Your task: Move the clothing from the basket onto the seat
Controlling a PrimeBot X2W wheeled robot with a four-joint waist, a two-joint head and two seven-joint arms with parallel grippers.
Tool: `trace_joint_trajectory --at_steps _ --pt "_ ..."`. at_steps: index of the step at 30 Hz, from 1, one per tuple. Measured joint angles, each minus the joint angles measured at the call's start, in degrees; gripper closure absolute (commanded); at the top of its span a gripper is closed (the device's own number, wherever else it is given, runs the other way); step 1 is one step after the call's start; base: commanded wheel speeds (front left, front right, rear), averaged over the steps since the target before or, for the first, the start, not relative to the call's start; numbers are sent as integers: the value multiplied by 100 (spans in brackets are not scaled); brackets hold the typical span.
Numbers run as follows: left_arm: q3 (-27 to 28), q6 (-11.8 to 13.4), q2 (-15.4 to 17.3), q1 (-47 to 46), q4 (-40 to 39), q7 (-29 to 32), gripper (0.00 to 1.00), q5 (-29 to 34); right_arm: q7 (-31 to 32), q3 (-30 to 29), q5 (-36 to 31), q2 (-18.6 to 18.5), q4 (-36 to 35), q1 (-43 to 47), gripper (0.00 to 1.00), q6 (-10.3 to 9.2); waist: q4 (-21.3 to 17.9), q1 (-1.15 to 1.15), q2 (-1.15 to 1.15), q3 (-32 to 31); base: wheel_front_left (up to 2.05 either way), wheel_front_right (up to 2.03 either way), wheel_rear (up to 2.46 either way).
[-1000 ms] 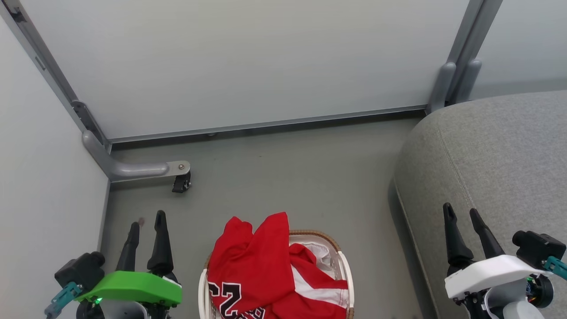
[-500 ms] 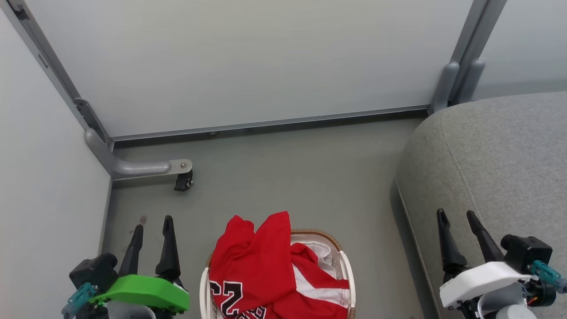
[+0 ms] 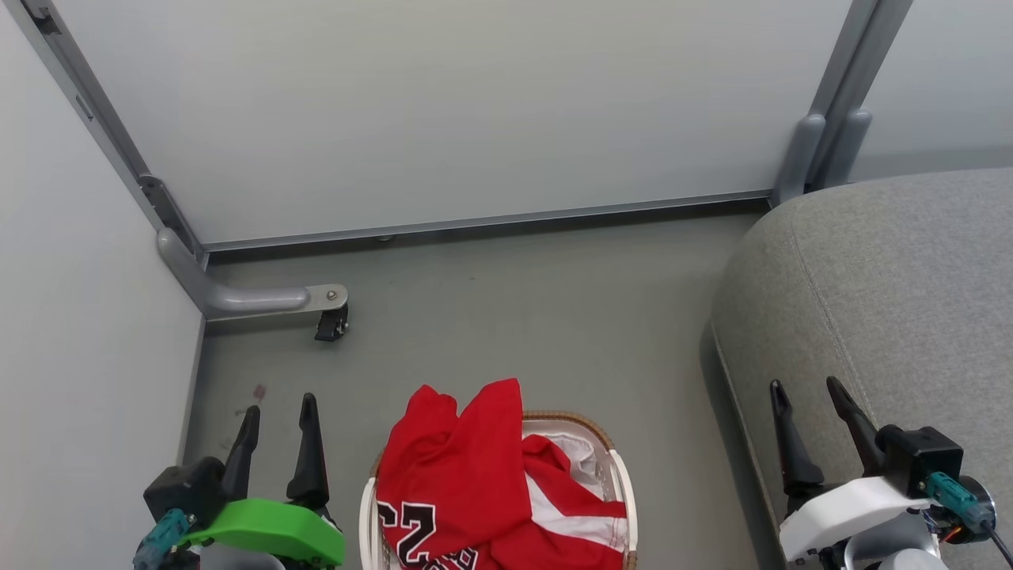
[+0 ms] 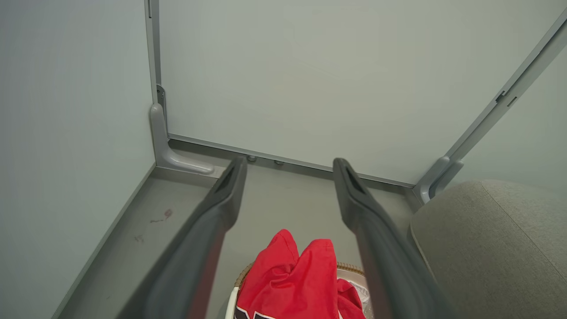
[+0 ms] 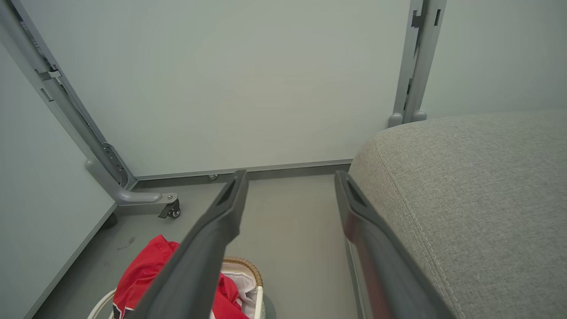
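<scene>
Spilling over the rim of the basket (image 3: 622, 484) at the bottom centre of the head view, the clothing (image 3: 455, 467) is seen as a loose red heap. One piece shows black-and-white numerals and white panels. It is judged to be light, soft and limp: no shape will be kept once it is lifted, and trailing folds are likely to drag on the woven rim or catch the white liner (image 3: 584, 457) beneath.

The best hold is judged to be the raised red fold peaking above the rim, where several layers are bunched and can be pinched without the liner being gathered too. The fabric looks smooth, so a deep pinch is advised rather than a bite on an edge.

The left gripper (image 3: 280, 404) is seen at the lower left, its fingers spread apart and holding nothing. The right gripper (image 3: 806, 385), at the lower right over the edge of the seat (image 3: 910, 301), is likewise spread and empty. Neither is touching the clothing.
</scene>
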Motion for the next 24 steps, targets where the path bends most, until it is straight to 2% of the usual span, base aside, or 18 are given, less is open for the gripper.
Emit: trace_joint_trajectory --at_steps 24 --pt "-138 26 12 61 181 -259 0 821 -286 34 -1115 -13 -96 118 0 2 48 0 0 6 0 0 0"
